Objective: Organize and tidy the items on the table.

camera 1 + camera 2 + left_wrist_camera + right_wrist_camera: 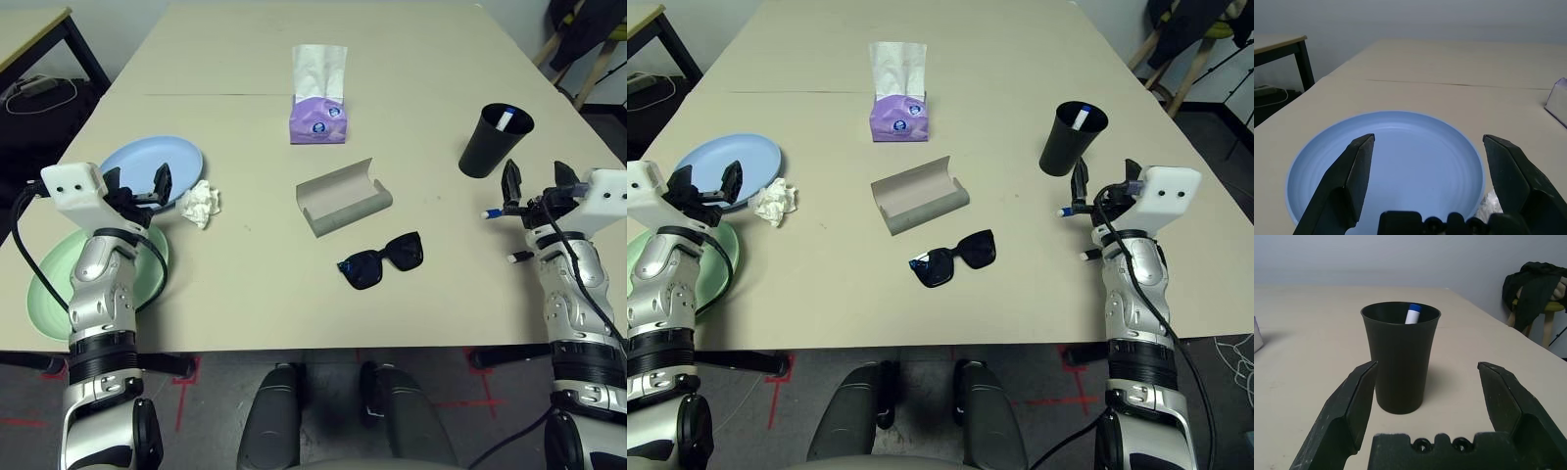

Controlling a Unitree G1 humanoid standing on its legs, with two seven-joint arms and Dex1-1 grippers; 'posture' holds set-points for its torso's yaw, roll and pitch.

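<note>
Black cup [1403, 357] upright beyond right tool [1427, 364], fingers spread; blue plate [1386, 166] beyond left tool [1429, 137], likewise spread.

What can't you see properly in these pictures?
- Green plate: partly hidden by the left arm in the left eye view.
- Two pens on the table, one blue-tipped, one black-tipped: partly covered by the right gripper and arm in the left eye view.
- Pen in the cup: its lower part is hidden by the black cup, right wrist view.
</note>
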